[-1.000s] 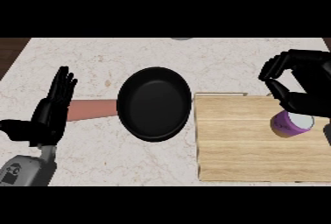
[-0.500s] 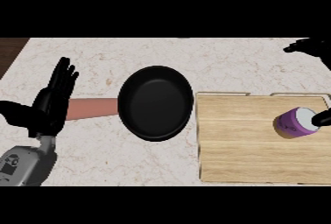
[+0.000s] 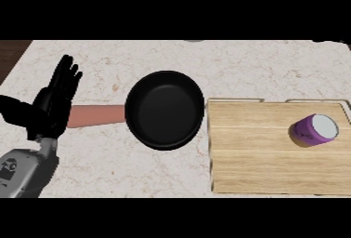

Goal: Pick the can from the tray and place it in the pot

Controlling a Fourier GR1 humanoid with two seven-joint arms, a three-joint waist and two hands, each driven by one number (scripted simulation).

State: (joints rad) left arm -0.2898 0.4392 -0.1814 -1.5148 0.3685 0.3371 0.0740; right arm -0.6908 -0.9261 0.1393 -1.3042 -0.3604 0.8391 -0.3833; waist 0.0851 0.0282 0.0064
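Observation:
A purple can (image 3: pixel 315 130) with a white top stands upright on the wooden tray (image 3: pixel 260 158) near its right side. The black pot (image 3: pixel 165 109), with a reddish handle (image 3: pixel 96 115) pointing left, sits on the counter just left of the tray. My left hand (image 3: pixel 51 104) stands open at the view's left edge, fingers up, beside the handle. My right hand does not show in the head view; nothing holds the can.
The tray covers the right part of the marble counter (image 3: pixel 205 65). A dark wooden strip (image 3: pixel 12 51) shows past the counter's far left corner.
My right hand, curled over the can a second ago, has pulled up and right out of view. The can stays on the tray. My left hand shifted slightly.

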